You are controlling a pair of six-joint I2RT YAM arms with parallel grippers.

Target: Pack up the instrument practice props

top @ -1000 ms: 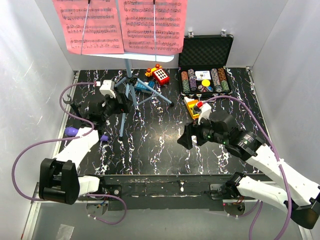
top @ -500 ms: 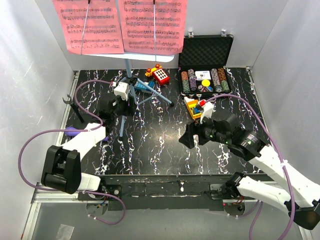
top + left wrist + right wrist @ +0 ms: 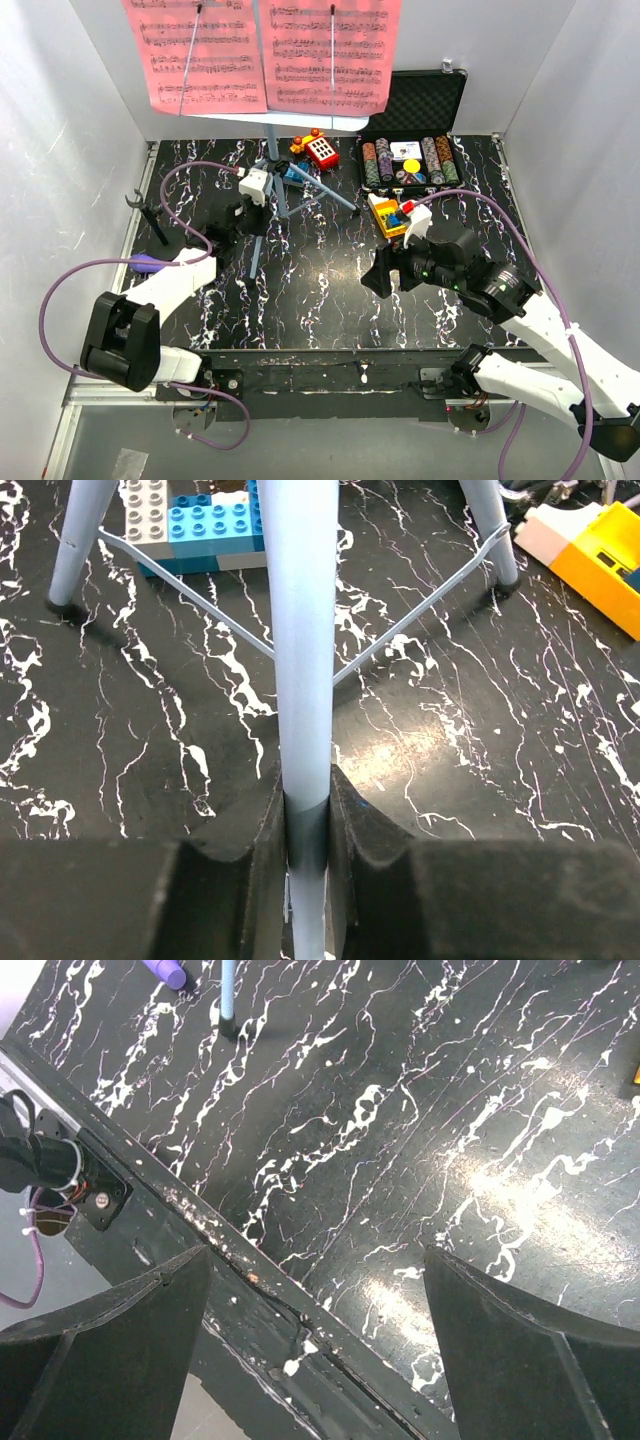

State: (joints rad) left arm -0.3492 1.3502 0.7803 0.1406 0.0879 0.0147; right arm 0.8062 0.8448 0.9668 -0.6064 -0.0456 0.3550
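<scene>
Gripping smooth, round, pale-blue pole of music stand (image 3: 300, 630) in matte-black left gripper (image 3: 307, 825); holding right gripper (image 3: 315, 1345) spread wide over glossy white-veined table (image 3: 420, 1090).

Open chip case (image 3: 412, 105), red toy (image 3: 322, 152)

pink pages (image 3: 205, 55): printed staves of music notes, at the far edge of the table (image 3: 330, 290); no title or words legible.
card (image 3: 406, 149): white, in the chip case (image 3: 425, 100) at the far right corner; print too small to read.
red toy (image 3: 322, 151): white keys, no figures legible.
readable text: none in any view.
</scene>
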